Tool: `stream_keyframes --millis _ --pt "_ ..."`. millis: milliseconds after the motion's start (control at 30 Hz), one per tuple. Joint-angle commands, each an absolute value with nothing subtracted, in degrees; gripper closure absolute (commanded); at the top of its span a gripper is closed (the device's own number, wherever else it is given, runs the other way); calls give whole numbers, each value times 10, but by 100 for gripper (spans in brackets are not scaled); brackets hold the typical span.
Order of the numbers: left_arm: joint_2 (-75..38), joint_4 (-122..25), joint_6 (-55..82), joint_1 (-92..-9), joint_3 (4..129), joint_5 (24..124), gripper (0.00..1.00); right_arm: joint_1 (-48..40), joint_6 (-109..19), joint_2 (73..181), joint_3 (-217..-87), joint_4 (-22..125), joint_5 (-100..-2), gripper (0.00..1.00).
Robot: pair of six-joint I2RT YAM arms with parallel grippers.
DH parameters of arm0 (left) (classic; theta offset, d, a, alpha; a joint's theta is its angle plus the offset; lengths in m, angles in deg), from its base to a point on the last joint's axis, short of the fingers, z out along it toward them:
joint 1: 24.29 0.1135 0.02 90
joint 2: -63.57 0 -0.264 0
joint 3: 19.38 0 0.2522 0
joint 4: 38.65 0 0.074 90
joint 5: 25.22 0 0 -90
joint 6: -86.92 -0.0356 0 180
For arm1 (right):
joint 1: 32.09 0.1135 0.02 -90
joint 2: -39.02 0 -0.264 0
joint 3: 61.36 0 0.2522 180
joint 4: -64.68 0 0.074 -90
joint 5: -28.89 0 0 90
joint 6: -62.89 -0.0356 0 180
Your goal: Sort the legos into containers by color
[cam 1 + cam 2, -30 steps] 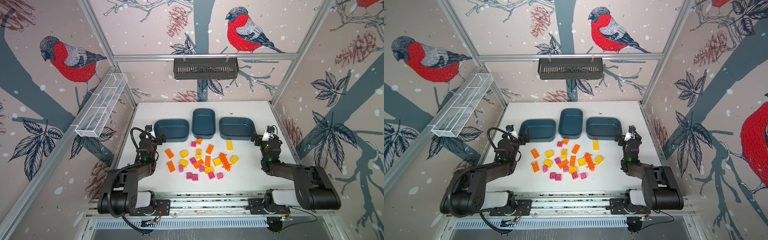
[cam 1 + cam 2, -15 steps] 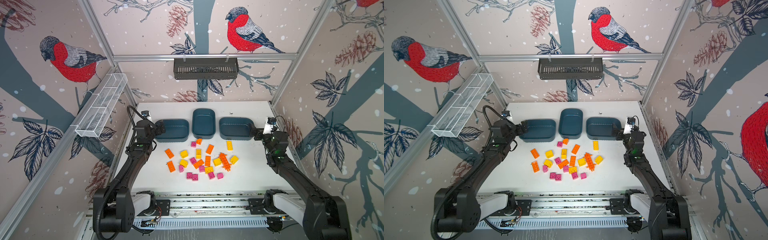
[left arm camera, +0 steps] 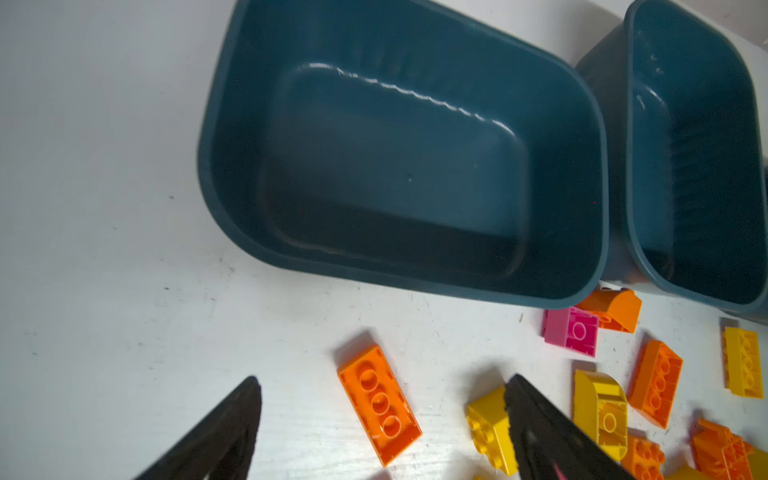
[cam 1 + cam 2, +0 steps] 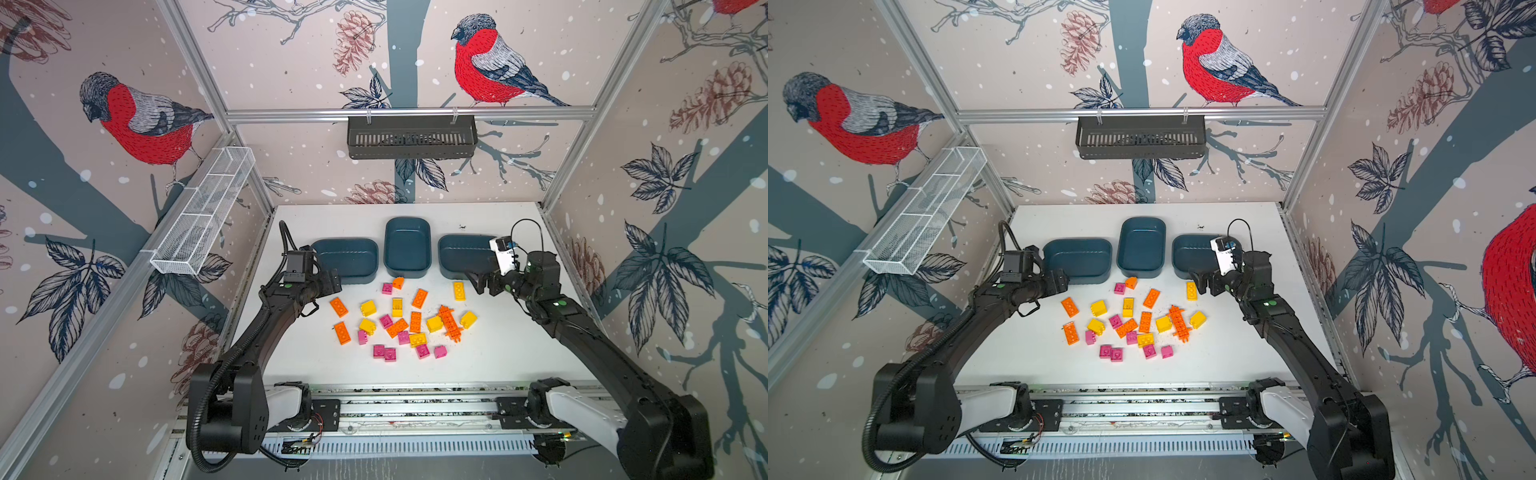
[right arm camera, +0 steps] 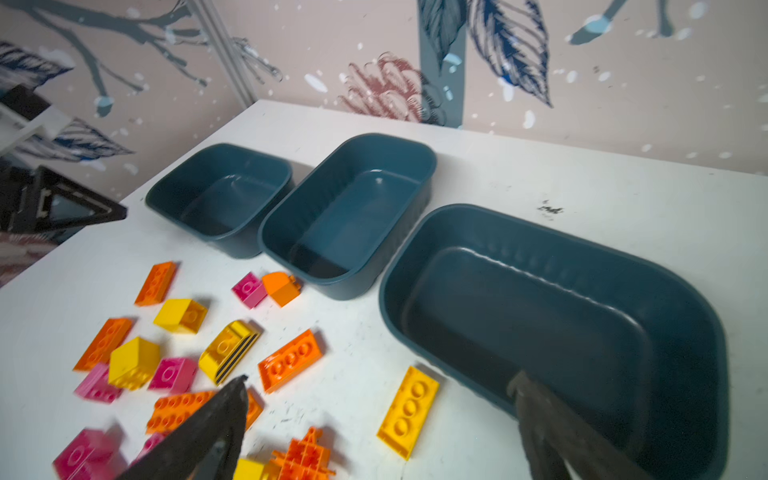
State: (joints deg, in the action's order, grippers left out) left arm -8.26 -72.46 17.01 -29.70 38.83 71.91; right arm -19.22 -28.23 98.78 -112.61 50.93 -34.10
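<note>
Jaws spread and gripping nothing, the left gripper [image 4: 334,282] hangs at ten o'clock of the legos [image 4: 399,324] and the right gripper [image 4: 478,280] at two. The legos lie scattered on the table [image 4: 498,365], three tubs [image 4: 407,245] in a row at their twelve o'clock.

Both arms extended fwd, wrists turned inward. L gripper [image 4: 334,283] jaws spread wide (clear in wrist view). R gripper [image 4: 478,282] jaws wide too.
</note>
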Motion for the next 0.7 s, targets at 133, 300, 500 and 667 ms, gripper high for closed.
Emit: stream_keyframes --millis 133,300,500,667 --pt "-121 -729 229 -356 383 689 11 -159 -242 982 -1140 407 -312 1" --pt "-176 -772 268 -370 408 643 16 -144 -244 979 -1141 389 -316 0" --pt "-212 -776 328 -383 412 583 25 -129 -248 983 -1140 388 -325 1" --pt "-230 -774 355 -391 406 569 29 -126 -246 987 -1141 385 -327 1"
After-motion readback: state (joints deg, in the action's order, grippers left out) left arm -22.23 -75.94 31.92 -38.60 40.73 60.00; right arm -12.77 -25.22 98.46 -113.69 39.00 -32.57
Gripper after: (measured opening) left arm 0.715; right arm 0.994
